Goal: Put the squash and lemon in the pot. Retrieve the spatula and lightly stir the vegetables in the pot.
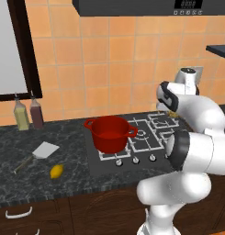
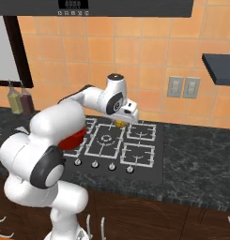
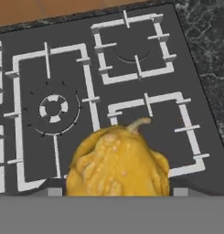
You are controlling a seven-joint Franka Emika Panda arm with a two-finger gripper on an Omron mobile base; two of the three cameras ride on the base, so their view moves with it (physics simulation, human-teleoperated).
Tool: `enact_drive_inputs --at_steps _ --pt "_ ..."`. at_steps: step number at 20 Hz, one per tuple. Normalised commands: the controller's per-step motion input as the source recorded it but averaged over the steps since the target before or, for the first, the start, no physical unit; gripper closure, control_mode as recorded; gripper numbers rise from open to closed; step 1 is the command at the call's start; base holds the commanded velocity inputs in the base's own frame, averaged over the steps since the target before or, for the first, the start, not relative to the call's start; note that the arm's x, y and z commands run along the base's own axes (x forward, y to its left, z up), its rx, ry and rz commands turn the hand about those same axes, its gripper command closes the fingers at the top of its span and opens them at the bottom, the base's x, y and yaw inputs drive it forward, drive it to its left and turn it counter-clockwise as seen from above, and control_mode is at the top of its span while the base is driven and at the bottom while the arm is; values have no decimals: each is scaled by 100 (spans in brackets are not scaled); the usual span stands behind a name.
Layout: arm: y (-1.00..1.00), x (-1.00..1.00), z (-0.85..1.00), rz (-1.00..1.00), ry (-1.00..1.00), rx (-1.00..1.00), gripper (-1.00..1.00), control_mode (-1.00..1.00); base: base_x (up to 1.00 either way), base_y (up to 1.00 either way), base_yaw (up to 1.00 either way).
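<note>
Gripper point(image 2: 120, 123) holds squash point(image 3: 118, 164), stem toward backsplash.

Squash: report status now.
Gripper shut on squash, lifted above stove. Pot empty, left of it. Lemon, spatula on counter.

I see the squash point(image 3: 118, 162), a bumpy yellow-orange gourd with a short curved stem, raised above the hob's right-hand burner grates, and in my right base view it shows as a small yellow lump point(image 2: 120, 123) under the hand. The red pot point(image 1: 110, 133) stands upright and empty on the hob's front left burner, its two loop handles out to the sides. On the dark counter to the left of it, the lemon point(image 1: 56, 171) lies near the front edge, with the spatula point(image 1: 36, 154) just behind it, flat, pale blade toward the wall and dark handle angled toward the front left.
</note>
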Motion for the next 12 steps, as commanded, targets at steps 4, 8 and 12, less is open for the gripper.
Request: enact_drive_inputs --at_steps 4,8,12 --pt "100 0 34 61 8 0 100 -100 0 0 0" --pt "100 -2 6 62 1 -3 100 -100 0 0 0" --pt "100 0 -9 25 0 -13 100 -100 0 0 0"
